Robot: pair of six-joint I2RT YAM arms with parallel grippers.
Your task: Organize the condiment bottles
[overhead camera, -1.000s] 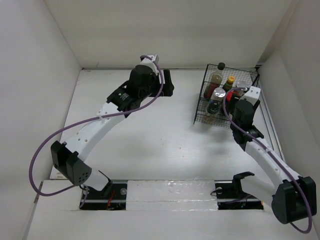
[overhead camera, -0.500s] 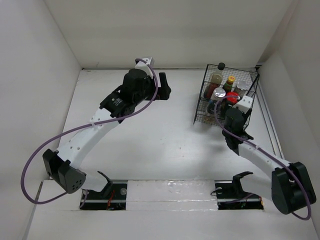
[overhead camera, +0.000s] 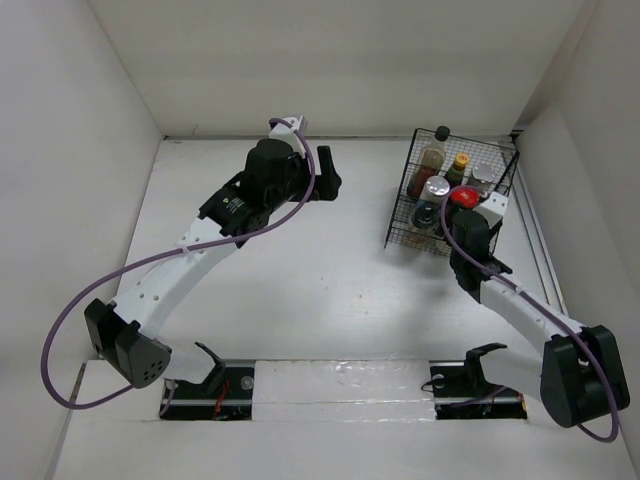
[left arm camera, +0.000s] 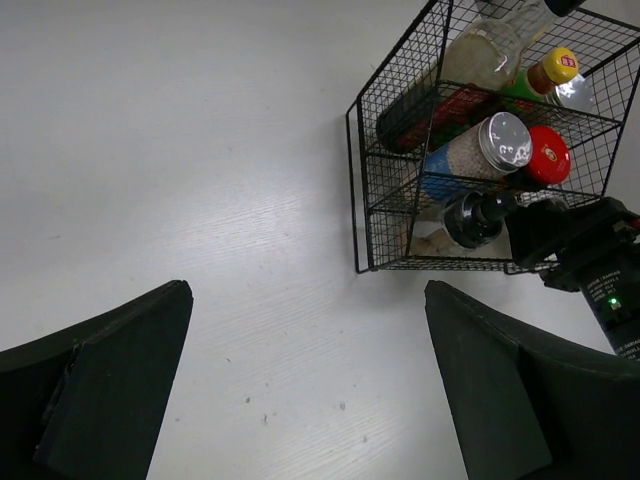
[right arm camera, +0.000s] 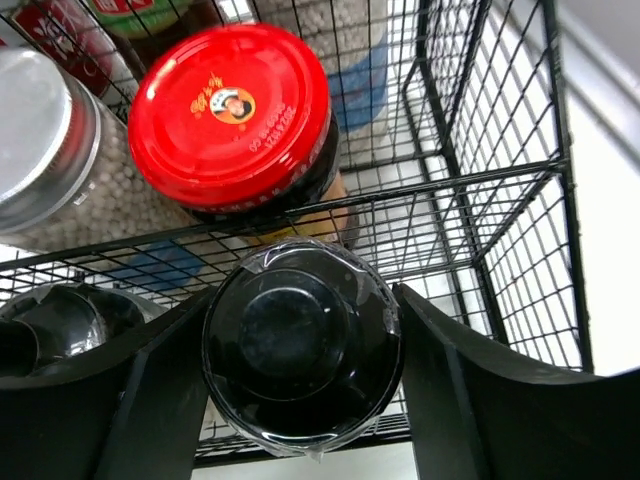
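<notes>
Right jaws pinched on a black-capped jar (right arm camera: 300, 345), pads look flush on both sides of the cap; the jar sits upright in the near row of the black wire basket (left arm camera: 353, 185), near the middle of that row, with an empty space to its right.

Just beside it on the left is the other black-capped jar (right arm camera: 60, 325); right behind it the red-lidded jar (right arm camera: 230, 115); left of that a silver-capped shaker (right arm camera: 40, 140).

Further back in the basket: tall dark bottle (left arm camera: 470, 65), yellow-capped bottle with green-red label (left arm camera: 520, 88), second silver-capped shaker (overhead camera: 484, 172); I count seven bottles, all inside the wire.

Left jaws spread wide, nothing between them; they hang over the bare surface (left arm camera: 200, 150), well apart from the basket, off to its left.

My read on progress: loading is basically done; I see no bottle outside the basket in any view; the gripped jar looks like the last one going in.

What's left, I think: let go of the jar, lift the right arm (overhead camera: 520, 310) out without clipping the red lid or the wire; can't tell from here if the jar is fully seated on the basket floor, so I'd check that first.
</notes>
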